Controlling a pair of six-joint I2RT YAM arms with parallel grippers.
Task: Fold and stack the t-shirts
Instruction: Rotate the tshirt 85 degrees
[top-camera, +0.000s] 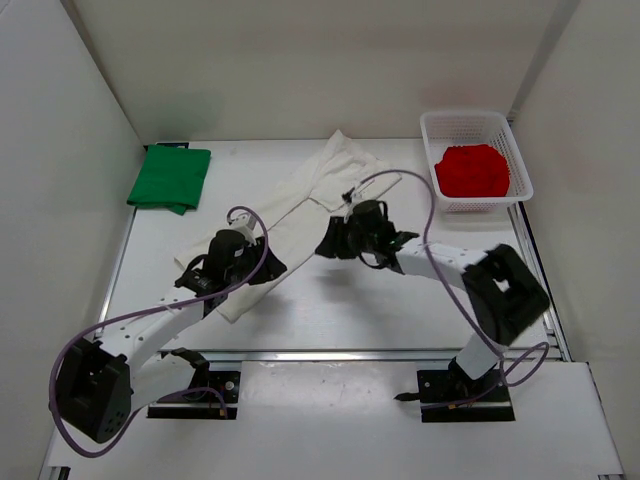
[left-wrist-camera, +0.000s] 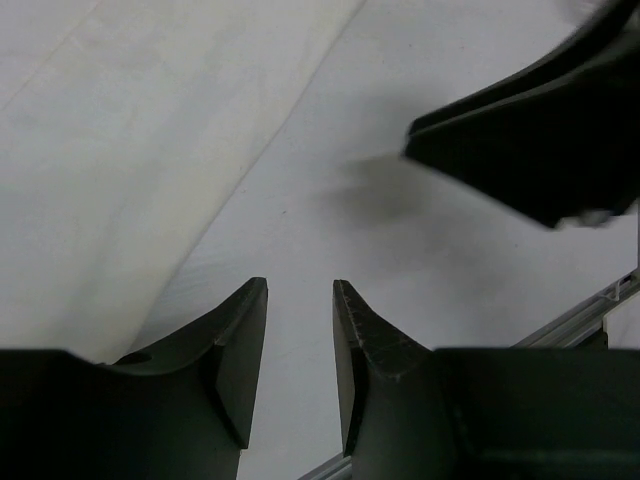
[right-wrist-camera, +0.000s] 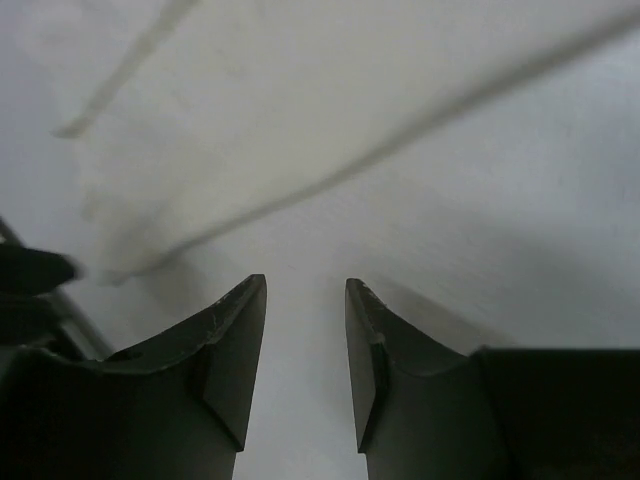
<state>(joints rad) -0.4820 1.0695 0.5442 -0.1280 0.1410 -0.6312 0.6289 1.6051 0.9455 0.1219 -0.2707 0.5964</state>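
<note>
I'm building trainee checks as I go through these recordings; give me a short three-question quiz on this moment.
1. Multiple choice: where is the red t-shirt? A in the basket; B spread flat; C folded on a stack.
2. True or false: the left gripper is shut on the white t-shirt.
3. Fill in: the folded t-shirt at far left is ___.
Key: 1 A. 2 False: its jaws stand apart with nothing between them. 3 The green t-shirt.

The right gripper (right-wrist-camera: 305, 285) hangs with its jaws parted and nothing between them, over the table (right-wrist-camera: 520, 240). The cream t-shirt (right-wrist-camera: 300, 100) lies just ahead, its edge slanting across.
</note>
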